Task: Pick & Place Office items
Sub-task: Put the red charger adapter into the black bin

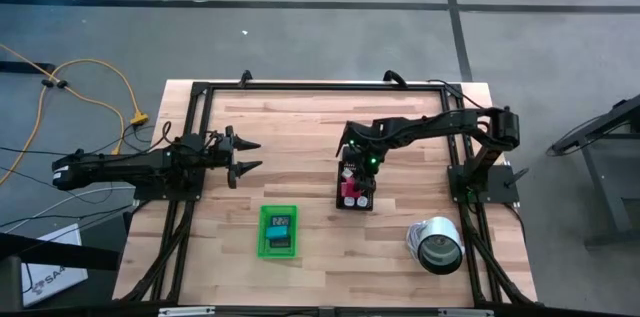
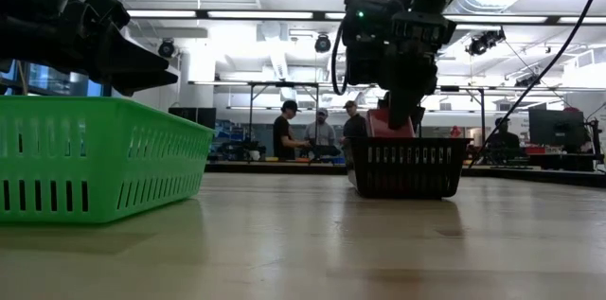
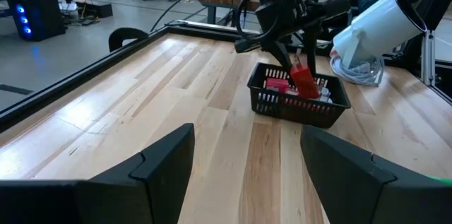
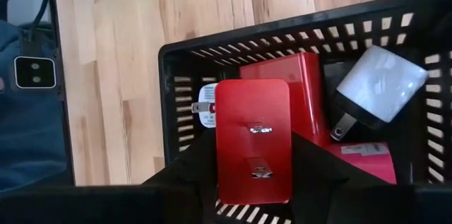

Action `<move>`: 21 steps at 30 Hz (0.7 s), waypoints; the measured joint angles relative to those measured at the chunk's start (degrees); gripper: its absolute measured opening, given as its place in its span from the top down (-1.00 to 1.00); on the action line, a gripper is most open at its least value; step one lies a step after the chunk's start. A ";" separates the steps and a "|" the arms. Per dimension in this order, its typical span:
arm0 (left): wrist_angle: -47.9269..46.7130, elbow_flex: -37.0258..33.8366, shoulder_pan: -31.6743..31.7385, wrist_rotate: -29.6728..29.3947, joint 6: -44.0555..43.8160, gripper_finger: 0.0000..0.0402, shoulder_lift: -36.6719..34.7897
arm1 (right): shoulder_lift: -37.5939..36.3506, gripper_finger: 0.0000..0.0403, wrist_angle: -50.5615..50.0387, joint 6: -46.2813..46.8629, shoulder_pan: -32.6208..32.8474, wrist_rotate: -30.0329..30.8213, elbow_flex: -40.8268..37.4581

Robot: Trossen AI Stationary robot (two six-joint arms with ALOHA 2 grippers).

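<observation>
Between your right hand [image 4: 252, 174] fingers sits a red block [image 4: 252, 139], its lower end down in the black basket [image 4: 176, 61], and the fingers are opening on it. Below it in the basket lie more office items, another red piece [image 4: 300, 75] and a white block [image 4: 378, 83] among them, while the green tray [image 1: 278, 230] with a few pieces in it waits well apart on the surface [image 1: 300, 127]. Your left hand [image 1: 246, 155] hovers open and empty near the frame, out of the way.
</observation>
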 joint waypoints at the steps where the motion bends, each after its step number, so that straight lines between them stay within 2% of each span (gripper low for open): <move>1: 0.00 0.00 0.00 0.00 0.00 -0.26 0.00 | 0.00 0.40 0.14 0.00 0.00 0.00 -0.08; 14: 0.00 0.00 -0.01 0.00 0.00 -0.26 -0.01 | 0.00 0.14 0.54 -0.64 0.00 1.28 -0.09; 21: 0.00 0.00 0.00 0.00 0.00 -0.26 0.01 | -0.04 0.11 0.54 -1.63 0.00 1.99 -0.09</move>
